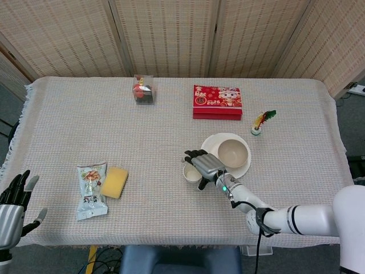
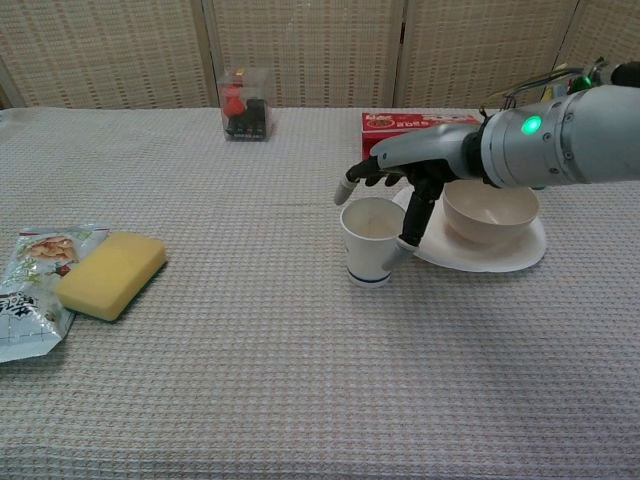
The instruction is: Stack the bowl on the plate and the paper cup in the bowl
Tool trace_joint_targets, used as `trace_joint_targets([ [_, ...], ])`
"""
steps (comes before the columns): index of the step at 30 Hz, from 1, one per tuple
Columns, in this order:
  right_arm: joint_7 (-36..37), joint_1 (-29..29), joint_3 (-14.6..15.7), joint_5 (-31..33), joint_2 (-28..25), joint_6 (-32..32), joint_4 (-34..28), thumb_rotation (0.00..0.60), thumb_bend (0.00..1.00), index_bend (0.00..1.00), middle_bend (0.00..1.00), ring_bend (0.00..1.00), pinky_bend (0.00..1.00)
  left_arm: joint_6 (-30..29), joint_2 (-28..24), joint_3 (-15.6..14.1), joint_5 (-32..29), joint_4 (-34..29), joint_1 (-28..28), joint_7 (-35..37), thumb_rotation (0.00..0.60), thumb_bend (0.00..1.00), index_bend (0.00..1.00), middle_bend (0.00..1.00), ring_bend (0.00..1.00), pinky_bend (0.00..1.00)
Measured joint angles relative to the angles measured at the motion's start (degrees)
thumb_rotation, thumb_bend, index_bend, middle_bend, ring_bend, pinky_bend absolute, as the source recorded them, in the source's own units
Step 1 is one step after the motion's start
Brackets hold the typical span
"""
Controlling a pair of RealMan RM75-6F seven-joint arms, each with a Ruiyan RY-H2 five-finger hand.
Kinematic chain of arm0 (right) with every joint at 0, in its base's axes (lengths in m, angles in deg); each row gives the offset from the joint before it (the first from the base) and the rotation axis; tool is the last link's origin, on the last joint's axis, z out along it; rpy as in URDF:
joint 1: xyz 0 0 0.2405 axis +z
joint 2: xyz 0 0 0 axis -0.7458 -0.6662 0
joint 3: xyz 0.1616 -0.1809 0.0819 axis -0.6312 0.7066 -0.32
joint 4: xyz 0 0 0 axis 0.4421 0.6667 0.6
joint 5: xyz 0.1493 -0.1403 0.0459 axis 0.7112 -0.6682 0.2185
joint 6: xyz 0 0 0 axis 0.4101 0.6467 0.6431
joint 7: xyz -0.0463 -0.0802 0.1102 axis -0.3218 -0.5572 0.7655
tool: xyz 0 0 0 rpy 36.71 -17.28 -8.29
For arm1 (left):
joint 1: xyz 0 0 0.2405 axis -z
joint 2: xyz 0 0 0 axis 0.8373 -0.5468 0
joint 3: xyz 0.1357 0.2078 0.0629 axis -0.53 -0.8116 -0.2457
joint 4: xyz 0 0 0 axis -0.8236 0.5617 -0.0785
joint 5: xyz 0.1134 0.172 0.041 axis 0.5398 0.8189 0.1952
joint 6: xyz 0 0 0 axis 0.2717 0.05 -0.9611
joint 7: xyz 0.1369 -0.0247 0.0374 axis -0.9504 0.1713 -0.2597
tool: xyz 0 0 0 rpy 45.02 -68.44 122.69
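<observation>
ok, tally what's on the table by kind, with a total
Tableware: 3, namely plate, bowl, paper cup
Boxes: 2, red box and clear box
Snack packet: 1
Sponge: 1
Small feathered trinket: 1
Total: 8

Sitting on the desk (image 1: 68, 114) are one plate (image 1: 242, 170), one bowl (image 1: 233, 153), one paper cup (image 2: 371, 241), one yellow sponge (image 1: 114, 182), one snack packet (image 1: 90, 190), one red box (image 1: 217, 101), one clear box (image 1: 144, 89) and one small feathered ornament (image 1: 261, 121).
</observation>
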Motion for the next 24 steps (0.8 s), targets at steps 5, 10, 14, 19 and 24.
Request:
trace_joint_targets([
  [5,-1.67,0.34,0.6,0.89,1.1,1.8,0.76,0.6,0.15,0.2,0.0,0.0,0.0,-0.25,-0.09,0.03,0.1,-0.02,-0.15,0.17,0.6,0.31,0.0,0.0,0.0,0.26],
  [10,-3.0,0.5,0.86,1.49,2.3,3.29,1.72,0.6,0.18,0.22,0.0,0.0,0.0,-0.52,-0.19,0.03,0.23,-0.08,-0.34,0.27,0.6,0.31,0.0,0.0,0.0,0.26],
  [14,-3.89,0.4,0.84,1.62,3.72,4.55,2.71,0.6,0.22,0.27,0.0,0.0,0.0,-0.85,-0.33,0.0,0.42,-0.15,-0.52,0.43,0.6,0.31,0.0,0.0,0.0,0.26],
  [19,-4.78,0.01,0.33,1.51,5.22,6.07,3.65,0.6,0.26,0.33,0.0,0.0,0.0,-1.04,-0.5,-0.01,0.48,-0.1,-0.71,0.78,0.6,0.31,0.0,0.0,0.0,0.26],
  [24,-5.25,-0.53,-0.28,1.22,5.12,7.2,3.23,0.6,0.27,0.38,0.02,0.0,0.0,-0.95,-0.43,0.0,0.51,-0.08,-0.74,0.57,0.6,0.31,0.0,0.0,0.0,0.26],
])
